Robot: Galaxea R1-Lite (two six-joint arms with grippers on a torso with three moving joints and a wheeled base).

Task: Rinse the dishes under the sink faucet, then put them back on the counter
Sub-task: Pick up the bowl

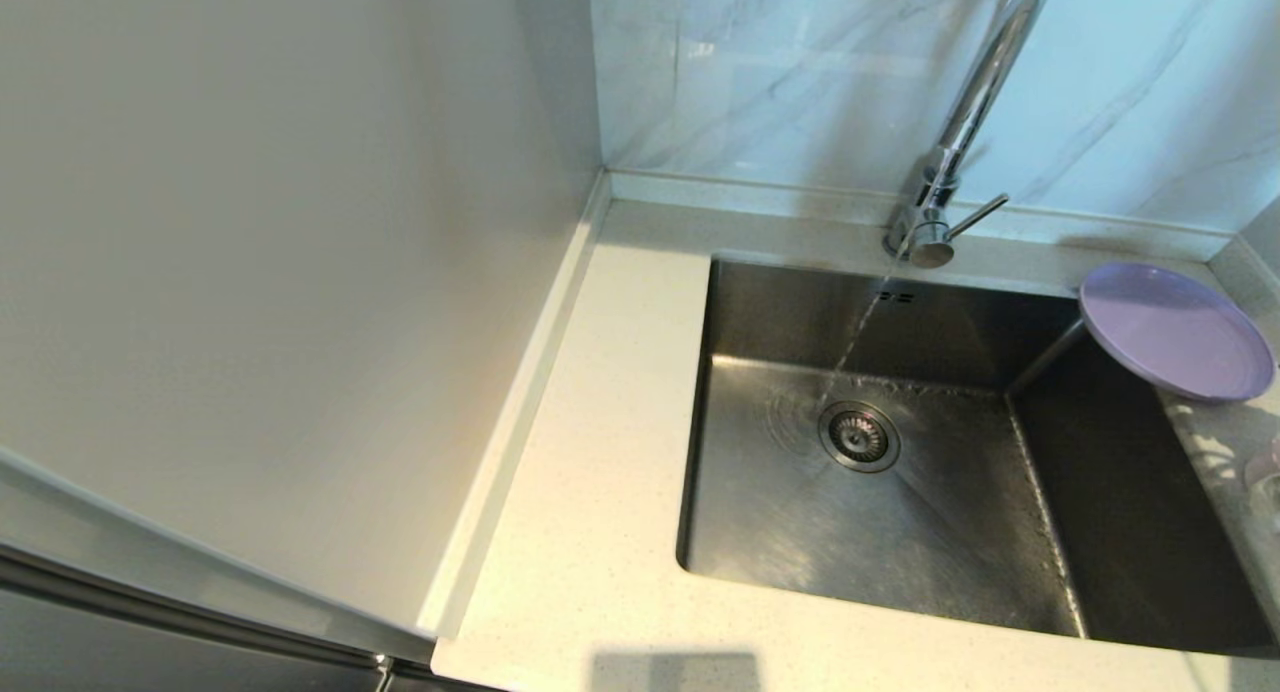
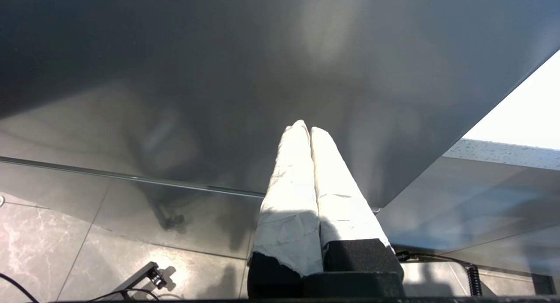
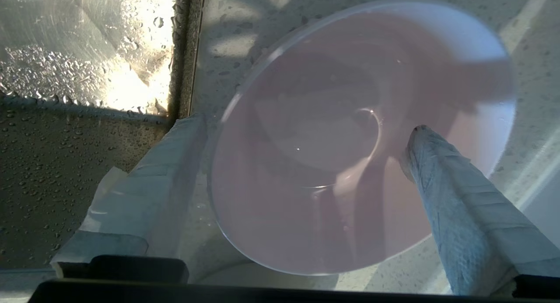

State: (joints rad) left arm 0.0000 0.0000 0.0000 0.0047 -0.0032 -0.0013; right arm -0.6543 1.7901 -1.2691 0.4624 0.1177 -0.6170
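The lilac-purple plate (image 1: 1175,332) lies on the counter (image 1: 600,472) at the sink's far right corner, its edge overhanging the basin. The pale pink bowl (image 3: 332,163) stands upright on the speckled counter (image 3: 442,268) beside the sink's rim. My right gripper (image 3: 305,124) is open over the bowl, with one finger (image 3: 170,171) outside its rim on the sink side and the other finger (image 3: 442,176) above its inside. The chrome sink faucet (image 1: 965,122) runs a thin stream of water into the basin. My left gripper (image 2: 308,127) is shut and empty, parked low in front of a dark cabinet front.
The steel sink basin (image 1: 1100,472) is wet, with a round drain (image 1: 858,435) near its middle. A wall panel (image 1: 300,272) closes off the counter on the left. A marble backsplash (image 1: 800,72) runs behind the faucet.
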